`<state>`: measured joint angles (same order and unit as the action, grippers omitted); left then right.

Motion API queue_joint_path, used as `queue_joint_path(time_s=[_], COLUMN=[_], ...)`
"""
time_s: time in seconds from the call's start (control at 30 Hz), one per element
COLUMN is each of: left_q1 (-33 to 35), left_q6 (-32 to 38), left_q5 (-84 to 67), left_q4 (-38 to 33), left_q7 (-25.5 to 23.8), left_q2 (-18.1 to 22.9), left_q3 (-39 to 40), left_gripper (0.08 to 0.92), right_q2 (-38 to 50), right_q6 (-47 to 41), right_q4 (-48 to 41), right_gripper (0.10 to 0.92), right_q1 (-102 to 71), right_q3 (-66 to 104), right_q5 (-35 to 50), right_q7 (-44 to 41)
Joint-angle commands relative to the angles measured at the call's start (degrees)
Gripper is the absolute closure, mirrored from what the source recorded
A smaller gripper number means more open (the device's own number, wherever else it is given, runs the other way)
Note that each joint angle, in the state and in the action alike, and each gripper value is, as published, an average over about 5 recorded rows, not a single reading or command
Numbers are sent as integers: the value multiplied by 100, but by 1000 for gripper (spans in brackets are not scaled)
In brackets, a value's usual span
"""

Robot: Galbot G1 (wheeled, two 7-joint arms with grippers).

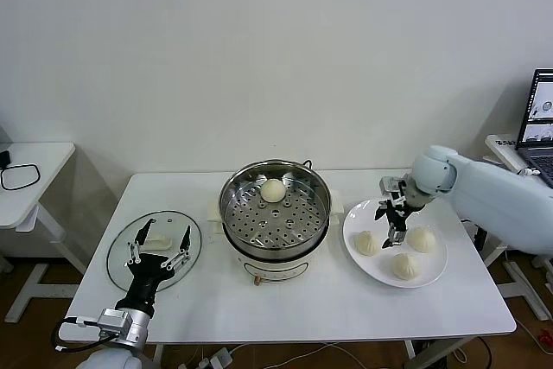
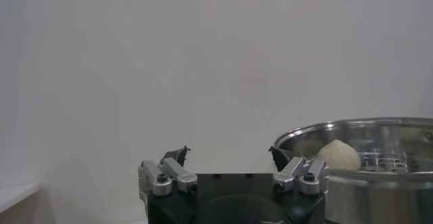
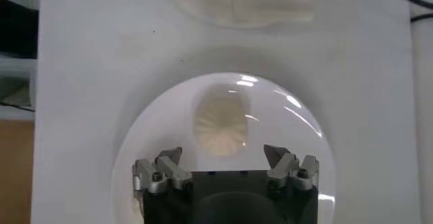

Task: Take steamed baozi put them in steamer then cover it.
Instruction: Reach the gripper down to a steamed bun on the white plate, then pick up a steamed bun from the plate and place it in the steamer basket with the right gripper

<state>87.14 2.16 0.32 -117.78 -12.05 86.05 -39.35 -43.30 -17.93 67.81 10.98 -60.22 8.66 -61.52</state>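
Currently the right pincer (image 1: 390, 218) hangs over the white plate (image 1: 436, 264) on the tabletop (image 1: 302, 308), its jaws spread wide and holding nothing. 3 steamed baozi lie on that plate; the nearest one (image 1: 367, 242) sits almost directly under the fingertips, and the right wrist view shows its pleated top (image 3: 220, 128) between the 2 jaws. 1 bun (image 1: 273, 190) already rests on the perforated tray at the far side of the steamer (image 1: 275, 213).

The step in hand appears to be picking the next bun. To do it well, the pincer should come straight down with the bun centred between the jaws, then close gently, because the dough probably dents easily. It should lift clear of the plate rim and of the neighbouring buns (image 1: 422, 239) before swinging toward the steamer.

The left pincer (image 1: 159, 250) waits, also wide and empty, above the cover (image 1: 121, 252), which lies flat on the tabletop left of the steamer.
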Motion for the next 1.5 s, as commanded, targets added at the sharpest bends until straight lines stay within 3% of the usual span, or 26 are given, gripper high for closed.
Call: queue_joint_path(time_s=[0.03, 0.7, 0.97, 1.13, 1.3, 1.5], left_q1=[-5, -31, -30, -27, -16, -13], left_q6=[-6, -14, -11, -8, -6, -13], left_q5=[5, 17, 17, 17, 17, 20], left_q4=[17, 69, 61, 55, 35, 12], left_q7=[-3, -22, -21, -22, -21, -15], left_q2=[4, -22, -14, -10, -5, -16], left_q3=[-1, -10, -12, -19, -11, 16], left_gripper=[177, 177, 177, 177, 177, 177], right_q2=[-207, -439, -462, -416, -78, 659], right_q6=[-51, 93, 86, 80, -24, -275], right_q4=[-294, -512, -496, -444, -112, 944], right_gripper=[203, 205, 309, 313, 313, 313], right_q1=[-580, -880, -880, -806, -422, 803], right_q3=[398, 722, 758, 742, 498, -430], right_q5=[-290, -614, -623, -594, -244, 660], right_q7=[129, 256, 234, 197, 69, -69])
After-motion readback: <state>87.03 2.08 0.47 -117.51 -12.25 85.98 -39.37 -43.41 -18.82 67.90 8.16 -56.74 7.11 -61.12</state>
